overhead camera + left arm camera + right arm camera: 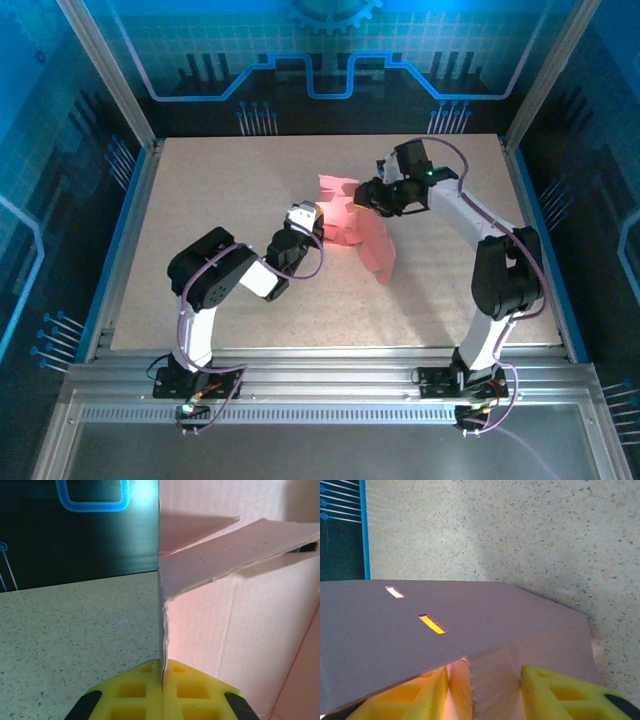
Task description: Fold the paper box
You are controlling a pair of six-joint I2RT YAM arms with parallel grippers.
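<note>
The pink paper box (362, 238) stands half-raised in the middle of the table, one panel sloping down to the surface at the near right. My left gripper (318, 226) is at its left edge. In the left wrist view the yellow fingers (135, 690) are shut on the thin upright edge of the paper box (240, 625), with a flap folded across above. My right gripper (362, 198) is at the box's far top. In the right wrist view its jaws stand partly apart, folded card (495, 680) filling the gap, under a panel with two slots (431, 623).
The speckled beige table (200, 200) has open room to the left and right of the box. Blue rails (112, 250) and aluminium posts (100, 60) fence its sides, with a dark back wall behind.
</note>
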